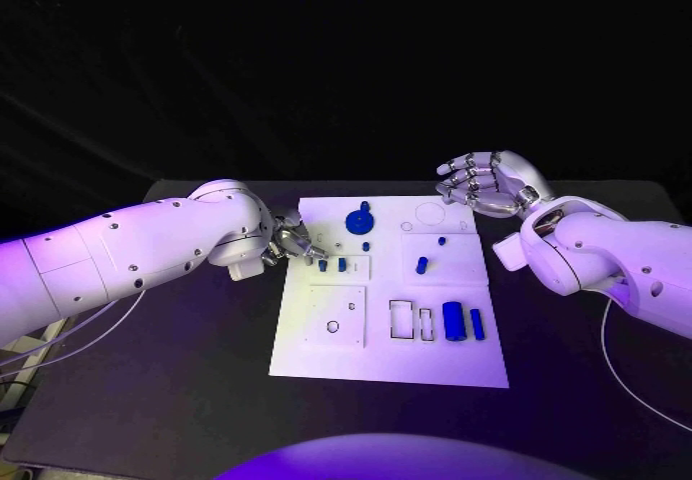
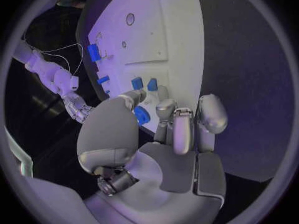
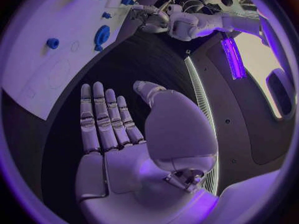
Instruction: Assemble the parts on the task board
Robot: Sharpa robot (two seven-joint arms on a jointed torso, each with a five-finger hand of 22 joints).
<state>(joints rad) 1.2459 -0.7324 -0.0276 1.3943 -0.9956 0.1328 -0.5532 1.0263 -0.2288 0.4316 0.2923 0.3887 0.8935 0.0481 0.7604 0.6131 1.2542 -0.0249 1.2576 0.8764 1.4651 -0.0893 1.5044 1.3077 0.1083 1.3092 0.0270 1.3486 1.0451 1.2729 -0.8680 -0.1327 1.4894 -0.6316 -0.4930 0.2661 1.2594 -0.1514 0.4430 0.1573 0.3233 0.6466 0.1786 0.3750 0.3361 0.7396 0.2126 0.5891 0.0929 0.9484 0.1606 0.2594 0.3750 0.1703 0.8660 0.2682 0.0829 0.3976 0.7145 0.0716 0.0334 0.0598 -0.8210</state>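
**Listener:** What is on your screen?

**Operator:** I am looking down from the robot's head at a black counter [image 1: 173,400] with the white task board [image 1: 387,350] lying in the middle. Small blue parts sit on it. A round blue part [image 1: 358,219] is toward twelve o'clock on the board, a small peg [image 1: 421,265] is near the centre, and two cylinders [image 1: 462,321] lie on their sides toward four o'clock.

**Listener:** And the hands?

**Operator:** My left hand [image 1: 293,245] is at the board's nine o'clock edge. From the wrist camera I see its fingertips [image 2: 167,106] empty and slightly open, just above two small blue pieces [image 2: 144,83] standing on the board. My right hand [image 1: 488,182] is raised off the board's one o'clock corner, palm flat, fingers [image 3: 102,119] spread, holding nothing.

**Listener:** What worries you?

**Operator:** My left hand holds nothing yet, and the pieces are tiny. I judge one could twist or slip out if I lift quickly. The two neighbouring pieces are close, so a sideways sweep of my fingers might knock them over. I cannot tell which recess each part belongs in, so a wrong or tilted seating is another risk.
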